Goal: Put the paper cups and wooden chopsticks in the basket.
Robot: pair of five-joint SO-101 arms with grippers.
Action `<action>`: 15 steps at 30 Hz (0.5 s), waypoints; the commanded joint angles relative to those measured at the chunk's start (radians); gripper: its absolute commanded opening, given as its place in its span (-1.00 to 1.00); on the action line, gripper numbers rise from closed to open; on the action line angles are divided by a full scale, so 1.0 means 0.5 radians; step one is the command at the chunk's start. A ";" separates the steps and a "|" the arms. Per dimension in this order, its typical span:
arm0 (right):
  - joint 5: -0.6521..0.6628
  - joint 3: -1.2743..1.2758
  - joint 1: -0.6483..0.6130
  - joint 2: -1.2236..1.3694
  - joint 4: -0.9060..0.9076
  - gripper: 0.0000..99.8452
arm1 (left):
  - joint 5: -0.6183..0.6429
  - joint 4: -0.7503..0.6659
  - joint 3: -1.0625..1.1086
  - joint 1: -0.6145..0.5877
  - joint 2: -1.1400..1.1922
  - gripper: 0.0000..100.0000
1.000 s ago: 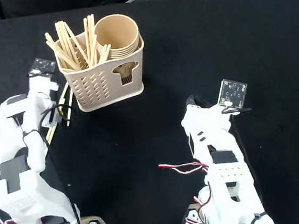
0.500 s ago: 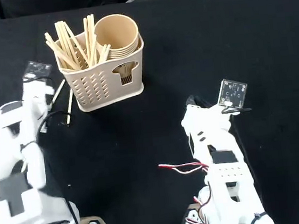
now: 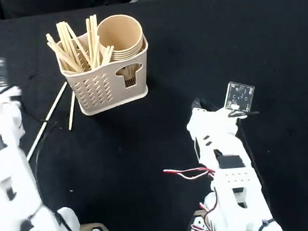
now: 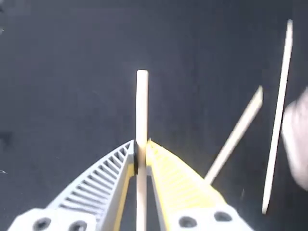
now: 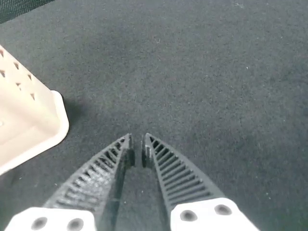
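L gripper (image 4: 141, 144) clamped tight on one wooden chopstick (image 4: 142, 106), stick poking out past the tips. R gripper (image 5: 137, 144) nearly closed w/ nothing in it, near basket (image 5: 29, 125) corner.

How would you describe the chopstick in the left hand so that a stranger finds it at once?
Start at the beige basket on the black table, then go to the left hand off to its side. The chopstick is clamped between this hand's fingers and pokes out past their tips. The slanted chopstick and the long chopstick nearby lie loose on the table.
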 commanded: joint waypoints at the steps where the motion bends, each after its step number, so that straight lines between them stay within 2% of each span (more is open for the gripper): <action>1: 0.018 -0.005 -0.028 -0.005 -0.046 -0.90 | 0.414 -0.301 0.158 -0.060 -0.626 -0.94; 4: 0.018 -0.005 -0.028 -0.005 -0.046 -0.90 | 0.549 -0.675 0.385 -0.054 -0.961 -0.94; 7: 0.018 -0.005 -0.028 -0.005 -0.046 -0.90 | 0.654 -1.252 0.606 0.048 -1.151 -0.94; 10: 0.018 -0.005 -0.028 -0.005 -0.046 -0.90 | 0.743 -1.780 0.652 0.238 -1.163 -0.94; 12: 0.018 -0.005 -0.028 -0.005 -0.046 -0.90 | 0.687 -1.936 0.578 0.385 -1.160 -0.94; 15: 0.018 -0.005 -0.028 -0.005 -0.046 -0.90 | 0.617 -1.881 0.290 0.637 -1.086 -0.94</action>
